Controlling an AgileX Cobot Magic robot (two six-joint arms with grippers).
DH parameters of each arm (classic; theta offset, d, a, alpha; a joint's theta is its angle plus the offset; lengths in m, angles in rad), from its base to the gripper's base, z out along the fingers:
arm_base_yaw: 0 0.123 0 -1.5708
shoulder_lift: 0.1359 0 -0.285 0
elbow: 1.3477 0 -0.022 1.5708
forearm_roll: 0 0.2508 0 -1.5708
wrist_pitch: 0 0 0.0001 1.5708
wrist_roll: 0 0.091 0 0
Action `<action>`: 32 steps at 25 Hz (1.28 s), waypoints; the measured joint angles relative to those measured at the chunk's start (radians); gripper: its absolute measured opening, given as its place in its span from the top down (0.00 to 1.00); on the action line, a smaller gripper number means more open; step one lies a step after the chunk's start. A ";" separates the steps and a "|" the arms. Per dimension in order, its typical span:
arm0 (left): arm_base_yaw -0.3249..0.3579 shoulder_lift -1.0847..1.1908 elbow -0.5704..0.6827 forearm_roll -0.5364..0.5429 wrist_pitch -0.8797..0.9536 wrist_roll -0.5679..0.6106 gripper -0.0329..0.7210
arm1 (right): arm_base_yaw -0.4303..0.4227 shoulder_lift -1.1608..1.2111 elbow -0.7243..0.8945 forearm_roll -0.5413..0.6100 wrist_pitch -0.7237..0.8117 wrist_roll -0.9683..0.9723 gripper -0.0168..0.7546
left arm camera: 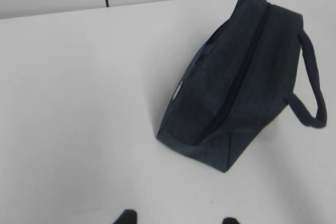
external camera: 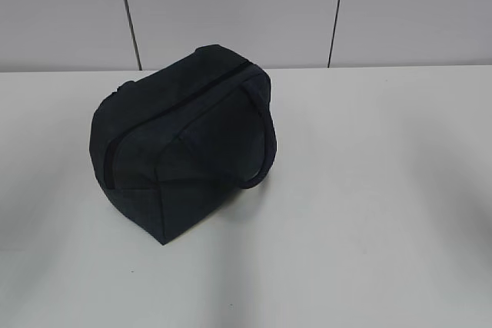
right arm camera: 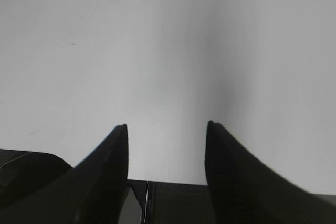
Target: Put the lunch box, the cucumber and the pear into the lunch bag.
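Spread fingers [right arm camera: 113, 177] of the right gripper [right arm camera: 166, 127] hang over bare white table [right arm camera: 157, 51], with a clear gap between the two dark tips and nothing in it. Only the two black tips of the left gripper [left arm camera: 178, 217] show at the bottom edge of the left wrist view; they stand apart from each other, with nothing between them, and well short of the bag.

In the exterior view the bag [external camera: 181, 144] sits on the table [external camera: 384, 190] left of the middle, near the back edge and the pale panelled wall [external camera: 231, 5]. It is dark navy, boxy and zipped shut, with the zipper line running along its top from the near left corner to the far right. Its strap [external camera: 265, 140] loops out to the right side.

In the left wrist view the bag [left arm camera: 236, 77] lies to the right, its strap [left arm camera: 312, 85] arching off the right side. A small pale tag [left arm camera: 177, 92] shows on its left face.
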State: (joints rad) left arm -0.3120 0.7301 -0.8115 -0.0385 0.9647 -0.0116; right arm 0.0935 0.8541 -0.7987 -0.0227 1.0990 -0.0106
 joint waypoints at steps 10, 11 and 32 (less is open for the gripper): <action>0.000 -0.427 0.242 0.065 0.078 -0.010 0.58 | 0.000 -0.436 0.198 -0.036 0.065 0.030 0.49; 0.000 -0.458 0.260 0.065 0.089 -0.010 0.58 | 0.000 -0.475 0.215 -0.036 0.079 0.017 0.49; 0.000 -0.748 0.289 0.072 0.137 -0.011 0.63 | 0.001 -0.872 0.298 -0.018 0.062 -0.086 0.49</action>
State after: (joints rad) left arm -0.3120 -0.0178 -0.5224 0.0338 1.1013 -0.0224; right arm 0.0948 -0.0176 -0.5007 -0.0402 1.1615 -0.0961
